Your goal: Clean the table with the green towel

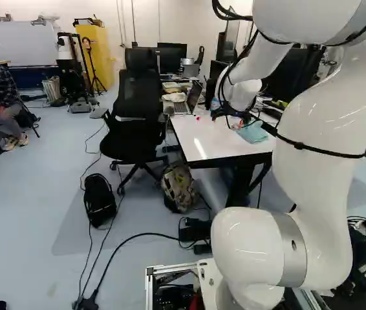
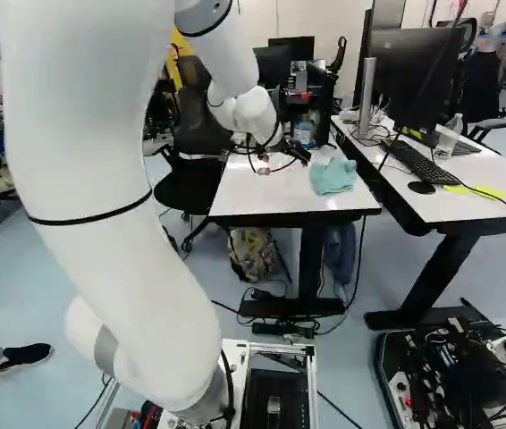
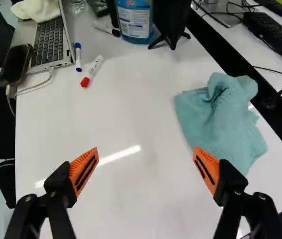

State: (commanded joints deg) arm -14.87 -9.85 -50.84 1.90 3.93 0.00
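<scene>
White table [image 3: 131, 114]: spread beneath and ahead of the jaws. Laptop [image 3: 49, 42]: seen well ahead of them, by the table's edge. Gripper [image 3: 146, 155]: jaws wide, nothing held. Teal-green towel [image 3: 220, 117]: crumpled on the table, off-centre from the jaws, ahead of and beyond one fingertip. Step judged to be approach before grasp; wiping not begun. Sideways centring over the towel, lowering, then closing are called for. Red marker [image 3: 92, 71] and blue marker [image 3: 78, 57]: ahead of the jaws, to be avoided when wiping.
</scene>
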